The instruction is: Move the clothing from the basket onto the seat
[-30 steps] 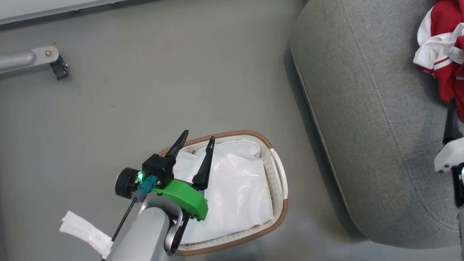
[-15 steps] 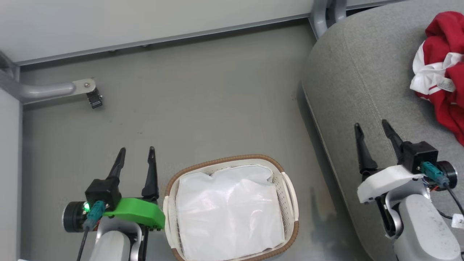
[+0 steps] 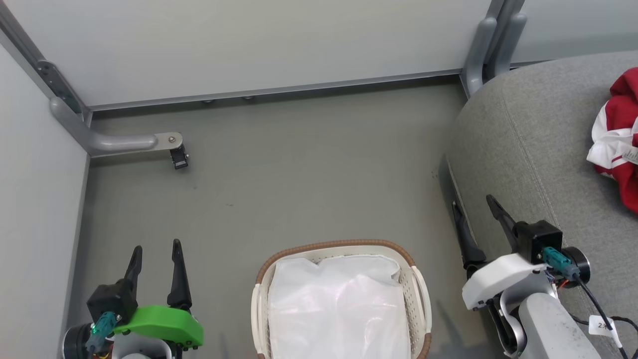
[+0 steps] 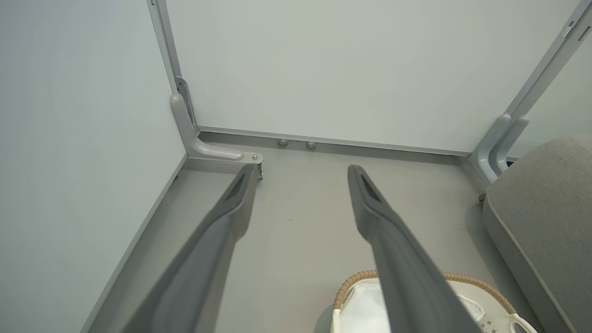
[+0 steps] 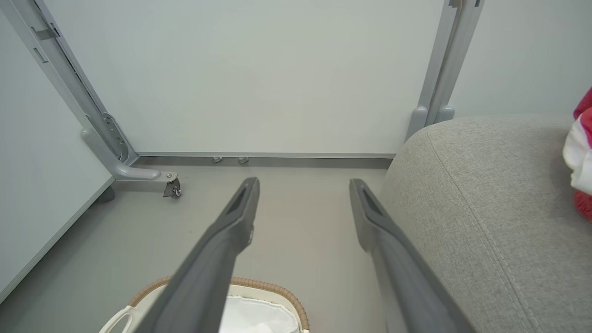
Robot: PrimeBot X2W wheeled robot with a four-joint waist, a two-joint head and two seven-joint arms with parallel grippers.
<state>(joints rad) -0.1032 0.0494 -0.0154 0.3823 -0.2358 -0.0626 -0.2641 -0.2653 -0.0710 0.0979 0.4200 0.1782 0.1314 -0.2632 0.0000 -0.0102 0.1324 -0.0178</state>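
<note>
My left gripper [image 3: 156, 245] hung over the grey floor [image 3: 299, 189], near the left side of the basket [image 3: 334, 245] but not touching it; its two dark fingers stood apart, with nothing between them; in my left wrist view I could see bare floor in the gap. My right gripper [image 3: 472, 201] hung on the other side of the basket, right at the round edge of the seat [image 3: 528, 149]; its fingers stood apart too, and they held nothing; in my right wrist view the floor showed between them, and the grey seat ran along the right finger.

The basket sat on the floor between my two arms, low in my head view; a white liner sheet [image 3: 339, 309] lay inside it, crumpled and shiny. The clothing [image 3: 620, 149] lay in a red and white heap on top of the seat, at the far right edge of my head view, partly cut off there; it was well apart from both my grippers. A pale wall [image 3: 279, 45] stood behind the floor, with a grey metal foot [image 3: 124, 143] at its left corner.
</note>
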